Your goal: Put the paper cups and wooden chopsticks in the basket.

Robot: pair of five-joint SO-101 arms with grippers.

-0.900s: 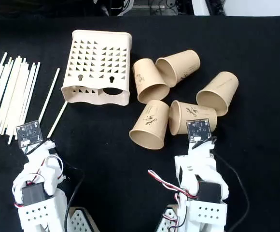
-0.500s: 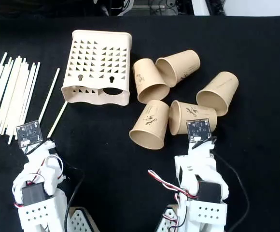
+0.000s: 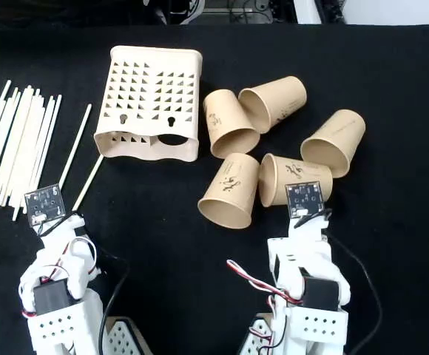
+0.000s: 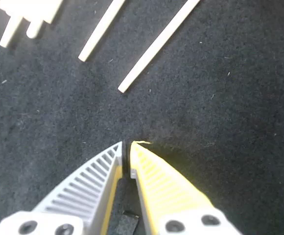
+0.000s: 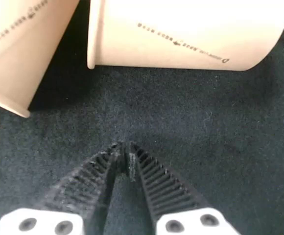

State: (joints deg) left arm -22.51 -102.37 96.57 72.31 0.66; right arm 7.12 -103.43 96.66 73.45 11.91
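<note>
Several tan paper cups (image 3: 281,151) lie on their sides on the black cloth, right of a cream perforated basket (image 3: 151,102) that lies tipped over. A bundle of wooden chopsticks (image 3: 18,140) lies at the far left, with two loose ones (image 3: 81,159) nearer the basket. My left gripper (image 4: 128,145) is shut and empty, low over the cloth just short of two chopstick ends (image 4: 147,54). My right gripper (image 5: 124,147) is shut and empty, just short of a lying cup (image 5: 186,32), with a second cup (image 5: 19,44) beside it.
Both arm bases (image 3: 177,310) stand at the near edge of the table. Bare black cloth (image 3: 155,214) lies between the two arms and below the basket. Cables and equipment sit beyond the far edge.
</note>
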